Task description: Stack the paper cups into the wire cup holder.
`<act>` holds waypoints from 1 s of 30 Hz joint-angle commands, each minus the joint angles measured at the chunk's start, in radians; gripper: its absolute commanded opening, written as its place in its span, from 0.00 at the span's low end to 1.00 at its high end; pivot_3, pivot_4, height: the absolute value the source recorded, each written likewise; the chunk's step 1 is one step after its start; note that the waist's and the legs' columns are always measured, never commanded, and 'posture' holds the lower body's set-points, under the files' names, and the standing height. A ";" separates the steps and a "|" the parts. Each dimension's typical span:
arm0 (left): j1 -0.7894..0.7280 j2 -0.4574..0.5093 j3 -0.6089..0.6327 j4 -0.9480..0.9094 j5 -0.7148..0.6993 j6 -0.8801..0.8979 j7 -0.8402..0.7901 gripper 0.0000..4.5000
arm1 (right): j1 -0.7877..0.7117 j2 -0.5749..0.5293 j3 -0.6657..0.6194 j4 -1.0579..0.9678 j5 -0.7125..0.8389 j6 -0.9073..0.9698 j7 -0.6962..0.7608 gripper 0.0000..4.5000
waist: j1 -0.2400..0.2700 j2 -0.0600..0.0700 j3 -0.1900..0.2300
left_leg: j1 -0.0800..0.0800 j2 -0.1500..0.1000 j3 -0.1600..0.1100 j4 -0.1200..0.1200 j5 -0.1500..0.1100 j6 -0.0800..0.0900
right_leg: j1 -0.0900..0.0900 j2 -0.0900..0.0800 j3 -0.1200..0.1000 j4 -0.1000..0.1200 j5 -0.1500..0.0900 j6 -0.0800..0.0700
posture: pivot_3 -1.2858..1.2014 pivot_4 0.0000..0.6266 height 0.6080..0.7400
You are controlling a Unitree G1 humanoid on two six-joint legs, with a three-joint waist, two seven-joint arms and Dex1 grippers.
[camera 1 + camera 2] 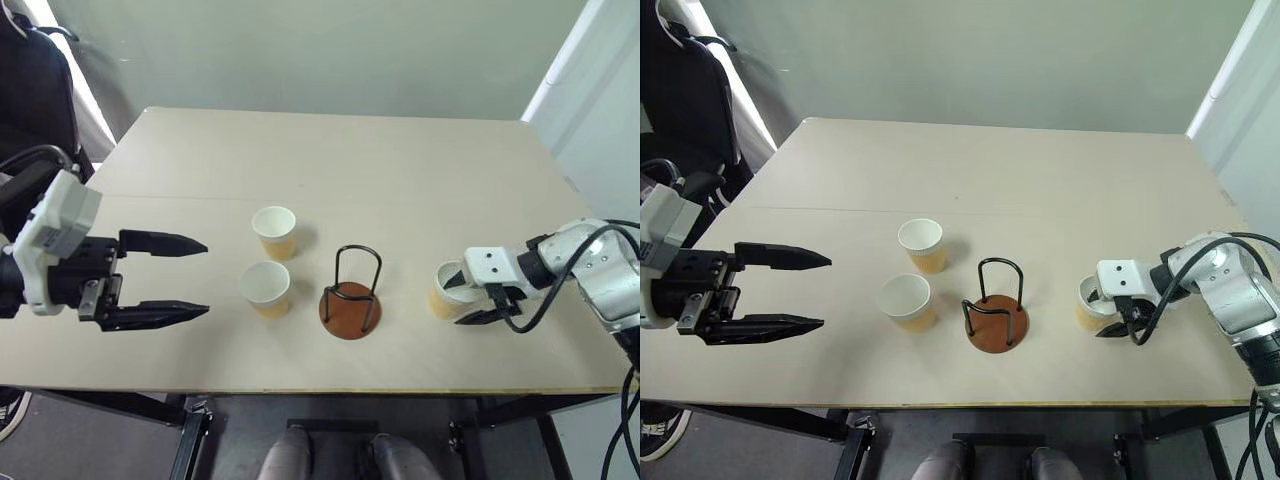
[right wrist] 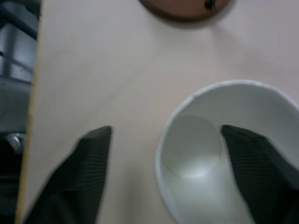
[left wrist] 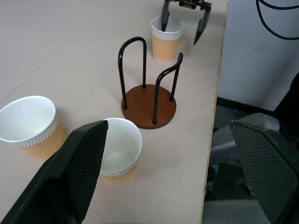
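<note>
Nothing is stacked yet: the holder (image 1: 350, 310) stands empty at lower centre, two cups (image 1: 274, 232) left of it. My right hand (image 1: 478, 300) straddles the third cup's (image 1: 446, 295) rim, not yet clenched; my left hand (image 1: 165, 278) gapes, empty.

A beige table (image 1: 400, 170) stands before a pale green wall (image 1: 320, 50).

Lab-like room, bare beige table (image 1: 400, 170), plain grey-green wall (image 1: 330, 50)
</note>
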 commanded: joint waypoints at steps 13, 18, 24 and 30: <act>0.036 0.003 0.081 -0.026 0.004 0.010 0.009 1.00 | -0.126 -0.023 -0.093 -0.065 0.202 0.053 0.127 0.01 | 0.000 0.000 0.000 | 0.000 0.000 0.000 0.000 0.000 -0.001 | 0.000 0.000 0.000 0.001 0.000 0.000 | 0.52 0.24 1.00; 0.046 0.006 0.081 -0.020 0.016 0.002 0.005 1.00 | -0.408 0.072 -0.204 -0.037 0.436 0.225 0.110 0.01 | -0.004 0.002 0.001 | -0.001 0.000 0.000 -0.001 0.002 -0.002 | -0.002 0.000 0.001 0.001 0.000 -0.001 | 0.52 0.24 1.00; 0.046 -0.001 0.066 -0.024 0.020 -0.007 0.011 1.00 | -0.487 0.239 -0.140 -0.147 0.482 0.368 0.032 0.01 | -0.006 0.001 0.000 | 0.001 0.000 -0.002 -0.002 0.001 -0.002 | -0.002 0.001 0.000 0.001 -0.002 -0.004 | 0.52 0.24 1.00; 0.054 -0.008 0.069 -0.037 0.018 -0.004 0.021 1.00 | -0.431 0.292 0.011 -0.164 0.312 0.271 0.001 0.01 | 0.002 0.001 0.001 | -0.004 0.000 -0.002 0.000 0.001 -0.002 | -0.005 0.001 0.000 0.001 -0.002 -0.004 | 0.52 0.24 1.00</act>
